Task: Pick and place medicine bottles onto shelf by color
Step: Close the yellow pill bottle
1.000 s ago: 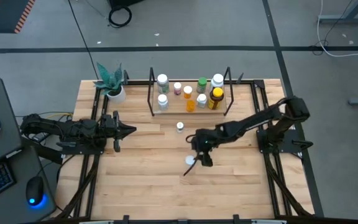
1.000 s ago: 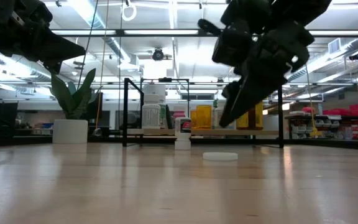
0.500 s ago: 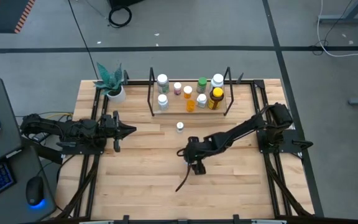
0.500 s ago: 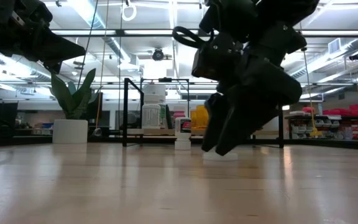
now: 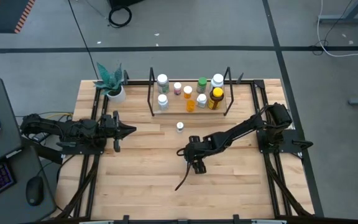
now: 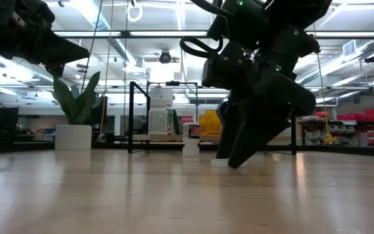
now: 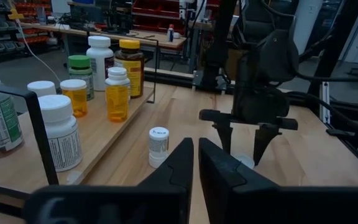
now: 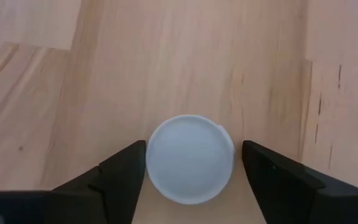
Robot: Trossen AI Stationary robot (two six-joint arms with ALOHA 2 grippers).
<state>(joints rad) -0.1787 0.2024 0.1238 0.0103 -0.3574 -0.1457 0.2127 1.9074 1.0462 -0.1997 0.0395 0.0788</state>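
Right gripper [image 8: 189,163] down on the table [image 5: 142,180], fingers [image 8: 124,171] apart astride a white cap [image 8: 189,158] without touching; left gripper [image 7: 194,163] shut, empty, at table's left.

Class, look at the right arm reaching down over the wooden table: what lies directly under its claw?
A flat round white lid-like disc lies on the light wooden tabletop, flanked by the right claw with its fingers astride it. What is beneath the disc is covered.
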